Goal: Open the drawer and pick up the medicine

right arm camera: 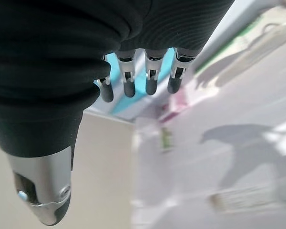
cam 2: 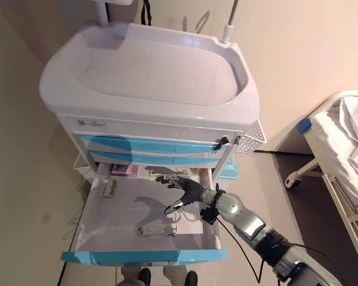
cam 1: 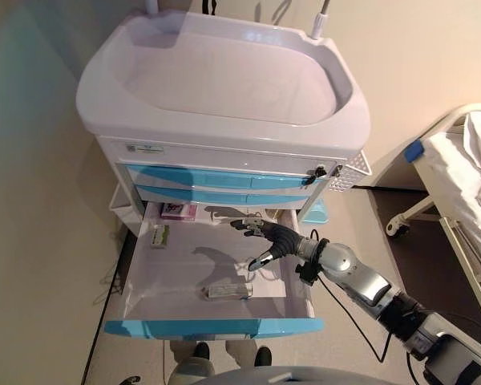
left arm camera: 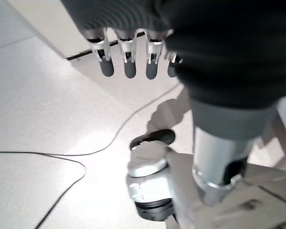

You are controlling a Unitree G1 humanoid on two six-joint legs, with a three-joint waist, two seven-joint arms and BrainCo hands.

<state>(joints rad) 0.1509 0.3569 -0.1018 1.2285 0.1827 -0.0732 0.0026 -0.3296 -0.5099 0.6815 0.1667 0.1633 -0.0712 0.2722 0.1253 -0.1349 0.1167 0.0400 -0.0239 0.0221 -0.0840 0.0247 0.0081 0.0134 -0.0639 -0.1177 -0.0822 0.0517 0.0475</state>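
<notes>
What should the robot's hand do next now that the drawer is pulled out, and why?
Probably lower the right hand toward the pale medicine box near the front of the open drawer and close on it. The hand hovers open above the drawer floor, holding nothing, with the box lying below its fingertips and a little nearer the front. The left hand hangs by the floor, idle.

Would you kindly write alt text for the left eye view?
The robot's right hand, fingers open, hovers over an open drawer of a white medical cart, above a flat medicine pack; two small boxes sit further back.
</notes>
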